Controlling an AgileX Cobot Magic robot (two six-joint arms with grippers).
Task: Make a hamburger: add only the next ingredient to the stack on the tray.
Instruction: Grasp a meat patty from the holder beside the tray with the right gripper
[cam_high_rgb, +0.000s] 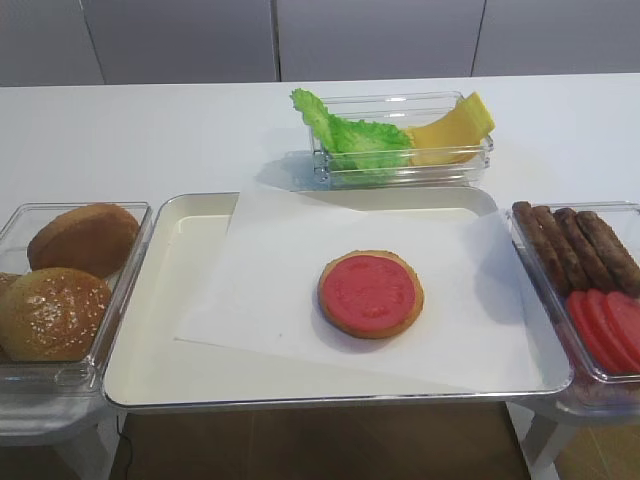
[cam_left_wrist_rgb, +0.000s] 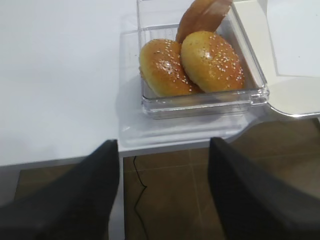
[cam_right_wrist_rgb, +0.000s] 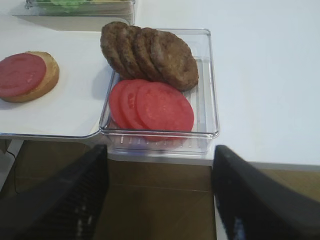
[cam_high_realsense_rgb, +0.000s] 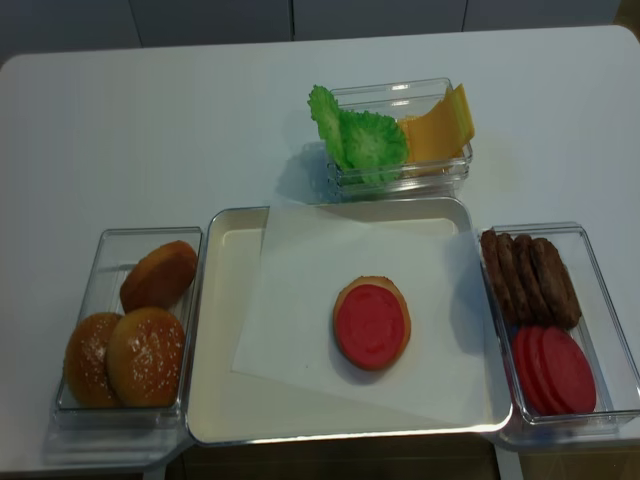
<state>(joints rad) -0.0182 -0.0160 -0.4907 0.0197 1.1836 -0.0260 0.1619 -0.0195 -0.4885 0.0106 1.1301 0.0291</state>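
A: Patties (cam_right_wrist_rgb: 150, 54) stand on edge in a row, four of them, in the far half of the clear tub (cam_right_wrist_rgb: 212, 90) just right of the tray (cam_high_rgb: 150, 330). They stand behind the tomato slices (cam_right_wrist_rgb: 152, 106) fanned out in the tub's near half.

B: And the stack (cam_high_rgb: 370, 293)?

A: Bun base with a red tomato disc on top, sitting on the white paper (cam_high_rgb: 280, 290) a little right of the tray's middle, well apart from the tub.

B: Right claw (cam_right_wrist_rgb: 160, 200)?

A: Wide open. In the right wrist view its two dark fingers (cam_right_wrist_rgb: 65, 200) stand far apart below the bench (cam_right_wrist_rgb: 265, 75) edge, in front of the tub, touching nothing.

B: Left claw (cam_left_wrist_rgb: 162, 195)?

A: Also spread wide and holding nothing, hanging off the bench edge in front of the tub of bun tops (cam_left_wrist_rgb: 192, 62). Two seeded domes lie side by side there, a third bun tilted behind them.

B: Anything else?

A: A tub of lettuce (cam_high_rgb: 350, 135) and cheese slices (cam_high_rgb: 455, 130) beyond the tray.
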